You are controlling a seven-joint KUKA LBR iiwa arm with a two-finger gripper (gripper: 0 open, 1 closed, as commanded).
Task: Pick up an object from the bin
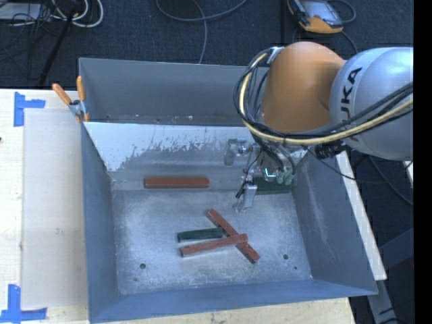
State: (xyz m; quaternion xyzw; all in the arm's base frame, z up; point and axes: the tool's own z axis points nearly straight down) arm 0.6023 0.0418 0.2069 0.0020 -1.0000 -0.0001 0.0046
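Hand (246,196) hangs low over the floor of the grey bin (100,221), right of centre; you cannot tell whether it is apart or together. Left to right you have: a lone red-brown stick (177,182) lying level near the back wall; a dark green stick (200,235); a front red-brown stick (210,248) just before it; a slanting red-brown stick (233,235) crossing the front one, its upper end nearest the hand, slightly apart from it.
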